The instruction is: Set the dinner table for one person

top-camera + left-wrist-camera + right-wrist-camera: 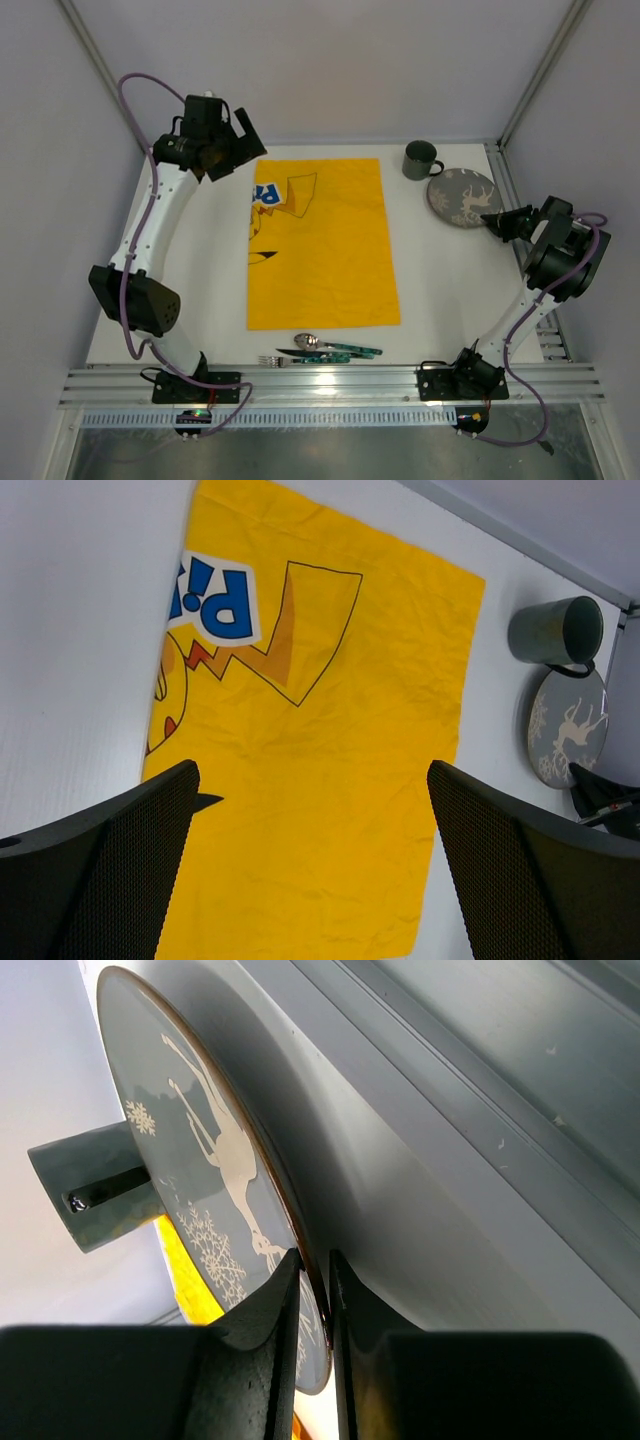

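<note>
While its elbow folds back over the near right corner, the right arm reaches its wrist low and level toward the far right, and the right gripper (313, 1260) is pinched onto the near rim of the plate (462, 197), one dark finger on each side of the edge. The plate lies flat on the dinner table (440, 290), which spreads under both grippers and everything else. Just beyond the plate from that gripper, the mug (420, 158) stands upright, close to the plate's far edge, with its handle turned toward it.

The left arm stretches up and forward along the left side, its wrist bent to look down. The left gripper (238, 150) hangs above the far left corner of the cloth (320, 760) with its jaws spread wide and nothing between them. Nothing lies between this gripper and the cloth below.

Well behind both grippers, near the arm bases, cutlery (330, 352) lies in a tight group just off the cloth's near edge.

The plate is a round grey disc with a pale deer and snowflakes. The mug is dull green-grey. The cloth is yellow, creased, and printed with a cartoon. The table is matte white. The finger pads look dark and finely ribbed.
</note>
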Available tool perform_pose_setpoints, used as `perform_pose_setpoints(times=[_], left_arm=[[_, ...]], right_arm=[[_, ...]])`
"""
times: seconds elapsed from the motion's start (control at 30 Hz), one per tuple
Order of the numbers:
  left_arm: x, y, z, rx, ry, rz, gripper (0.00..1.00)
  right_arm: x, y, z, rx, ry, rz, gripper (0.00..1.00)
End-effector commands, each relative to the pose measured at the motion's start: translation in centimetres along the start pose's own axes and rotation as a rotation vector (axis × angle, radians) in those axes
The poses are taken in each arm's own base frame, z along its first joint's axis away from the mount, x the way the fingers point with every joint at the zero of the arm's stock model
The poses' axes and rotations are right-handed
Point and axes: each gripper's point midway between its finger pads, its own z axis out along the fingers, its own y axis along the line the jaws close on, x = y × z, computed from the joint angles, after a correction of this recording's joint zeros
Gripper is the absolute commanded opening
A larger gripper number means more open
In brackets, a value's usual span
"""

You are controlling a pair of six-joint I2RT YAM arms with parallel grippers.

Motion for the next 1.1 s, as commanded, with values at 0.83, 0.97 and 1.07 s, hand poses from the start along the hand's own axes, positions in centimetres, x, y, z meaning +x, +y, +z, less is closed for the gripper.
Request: perform_pose_setpoints(times=[0.83,0.97,1.07], left_arm=[[1.9,-2.2,0.8,0.151,0.067,-0.018,0.99],[2.6,-2.2,1.4,0.158,0.099,-0.016,0.99],[3.3,-1.9,2.0,0.151,0.123,-0.011,0.99]], right_arm=[[6.9,4.3,-9.1,-0.219,-0.056,-0.08,0.03],[8.0,4.6,-10.1,-0.247,-0.054,-0.105,0.03],[9.1,5.4,-10.8,-0.272,-0.046,-0.149,0.03]])
